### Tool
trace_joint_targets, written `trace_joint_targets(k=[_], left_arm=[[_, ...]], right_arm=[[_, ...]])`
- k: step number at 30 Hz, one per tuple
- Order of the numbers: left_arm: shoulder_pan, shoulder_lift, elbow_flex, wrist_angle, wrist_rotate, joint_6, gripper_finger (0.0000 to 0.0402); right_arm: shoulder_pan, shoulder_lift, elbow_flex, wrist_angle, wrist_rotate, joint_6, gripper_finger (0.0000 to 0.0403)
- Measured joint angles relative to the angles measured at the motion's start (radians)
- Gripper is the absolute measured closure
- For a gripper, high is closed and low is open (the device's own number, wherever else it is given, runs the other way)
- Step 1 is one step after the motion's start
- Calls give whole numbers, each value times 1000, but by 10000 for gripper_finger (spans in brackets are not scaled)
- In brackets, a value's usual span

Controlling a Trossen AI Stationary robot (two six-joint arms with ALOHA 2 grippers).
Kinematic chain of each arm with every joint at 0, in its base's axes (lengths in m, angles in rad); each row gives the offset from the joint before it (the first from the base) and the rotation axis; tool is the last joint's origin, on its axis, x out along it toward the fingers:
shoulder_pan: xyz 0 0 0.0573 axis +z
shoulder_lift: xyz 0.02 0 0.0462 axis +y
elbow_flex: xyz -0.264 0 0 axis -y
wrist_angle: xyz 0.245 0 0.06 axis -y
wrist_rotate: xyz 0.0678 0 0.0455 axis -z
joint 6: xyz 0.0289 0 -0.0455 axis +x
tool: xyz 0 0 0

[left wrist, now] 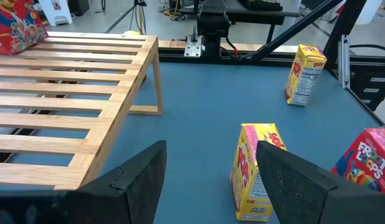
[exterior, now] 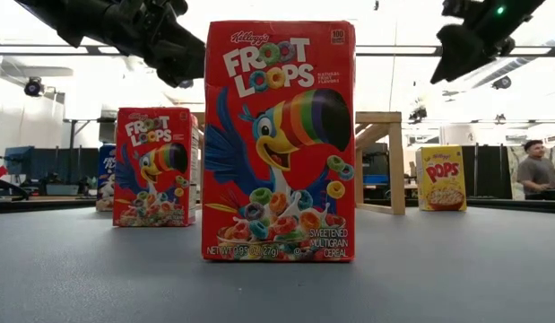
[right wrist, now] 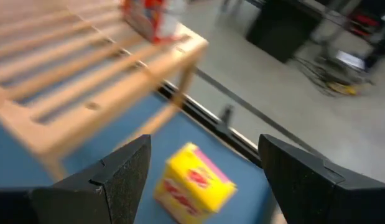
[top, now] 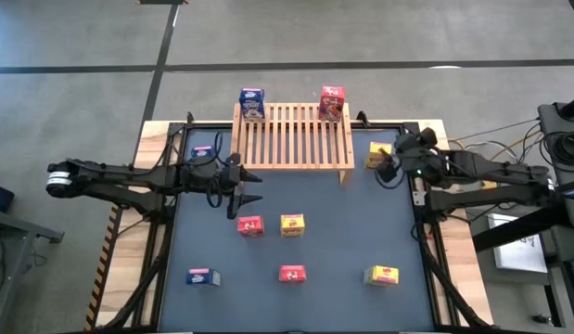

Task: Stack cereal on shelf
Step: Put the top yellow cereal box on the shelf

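Towering red cereal box [exterior: 279, 141] in low view, tiny overhead [top: 292, 274].

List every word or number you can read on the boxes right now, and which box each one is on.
"Kellogg's FROOT LOOPS", "SWEETENED MULTIGRAIN CEREAL", "100": nearest red box.
"FROOT LOOPS": second red box behind it.
"POPS": yellow box beside the rack leg.
Nutrition panel on the far yellow box: too small.
Blue boxes: unreadable.

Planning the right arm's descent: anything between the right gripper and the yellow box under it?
Nothing. The right wrist view shows the open right gripper above the yellow box, the wooden rack and black frame rail close beside it.
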Motion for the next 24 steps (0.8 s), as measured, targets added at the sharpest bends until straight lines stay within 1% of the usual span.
trace_joint_targets(k=[2,4,7,9,12,15,17,19,21,24], left_arm=[[0,0,0,3,0,0,169],[0,0,0,5,0,0,169],[0,0,0,5,0,0,169],[0,0,0,5,0,0,169],[0,0,0,7,2,0,169],[0,0,0,7,3,0,169],[0,0,0,7,2,0,169],[0,0,0,7,3,-2,169],[0,0,0,7,3,-18,169],[0,0,0,7,3,-32,169]], right_arm=[[-44,22,0,-22,-5,-52,117],[-88,41,-4,-22,-43,-115,117],[-160,66,-6,-18,-171,-208,117],[-202,78,-10,-1,-232,-272,117],[-243,97,-17,36,-269,-362,117],[-279,110,-26,80,-276,-446,117],[-307,119,-30,97,-307,-474,117],[-338,130,-37,103,-371,-499,117],[-365,142,-46,109,-413,-516,117],[-405,161,-60,116,-429,-543,117]])
